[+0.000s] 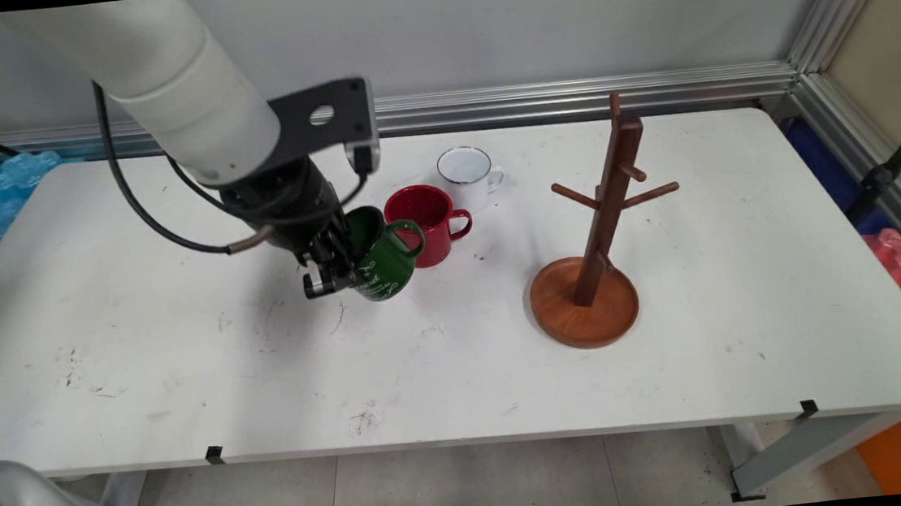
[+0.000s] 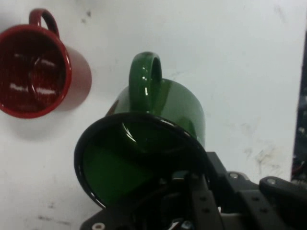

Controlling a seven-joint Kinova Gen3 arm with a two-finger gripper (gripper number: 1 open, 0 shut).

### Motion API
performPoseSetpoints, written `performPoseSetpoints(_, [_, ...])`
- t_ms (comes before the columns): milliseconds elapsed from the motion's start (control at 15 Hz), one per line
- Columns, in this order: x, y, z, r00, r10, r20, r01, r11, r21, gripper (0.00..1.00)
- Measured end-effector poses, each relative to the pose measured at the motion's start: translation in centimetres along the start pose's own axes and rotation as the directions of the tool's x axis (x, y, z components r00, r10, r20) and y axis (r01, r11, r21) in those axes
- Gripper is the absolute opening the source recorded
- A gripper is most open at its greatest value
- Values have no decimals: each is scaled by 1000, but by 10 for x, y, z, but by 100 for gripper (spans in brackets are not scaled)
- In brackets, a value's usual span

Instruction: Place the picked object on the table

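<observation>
Your hand (image 1: 332,275) grips a tilted green mug (image 1: 380,255) by its rim, just beside the red mug (image 1: 425,224); a white mug (image 1: 470,176) stands behind.

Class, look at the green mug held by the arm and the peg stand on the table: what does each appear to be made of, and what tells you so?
Green mug: probably enamelled metal, judging by the glossy coat with sharp highlights and the thin dark rim; the tool grips that rim.
Peg stand: wood, reddish-brown with a smooth, low-sheen finish; its post, pegs and round base share one tone.
</observation>
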Motion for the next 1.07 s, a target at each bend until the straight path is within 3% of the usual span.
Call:
performPoseSetpoints(533, [10,19,47,990,46,131,-52,998,41,0])
performPoseSetpoints(1067, [28,38,87,975,59,215,-77,994,75,0])
